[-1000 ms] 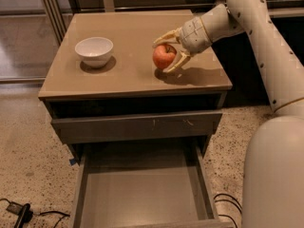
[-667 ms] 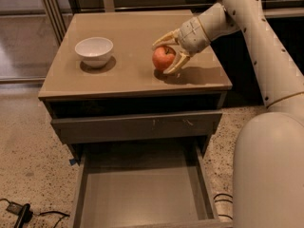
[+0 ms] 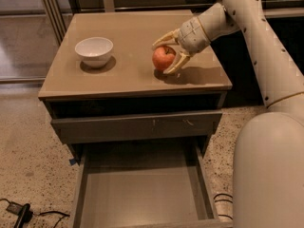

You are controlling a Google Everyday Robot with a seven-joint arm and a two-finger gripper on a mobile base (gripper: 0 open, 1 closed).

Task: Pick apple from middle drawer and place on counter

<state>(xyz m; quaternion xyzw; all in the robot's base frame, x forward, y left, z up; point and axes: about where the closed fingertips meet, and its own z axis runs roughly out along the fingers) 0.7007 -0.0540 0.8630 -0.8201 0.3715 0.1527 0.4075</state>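
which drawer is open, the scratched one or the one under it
The lower one, the middle drawer, is pulled out; the scratched drawer front above it is shut. The gripper is at the apple on the counter.

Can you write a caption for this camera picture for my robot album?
Robot's claw around a red apple on the counter, with the middle drawer open below.

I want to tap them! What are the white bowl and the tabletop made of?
The white bowl looks like glazed ceramic, maybe plastic: smooth, evenly white. The counter looks like glossy laminate or coated wood; it reflects light. The end effector is at the apple on its right side.
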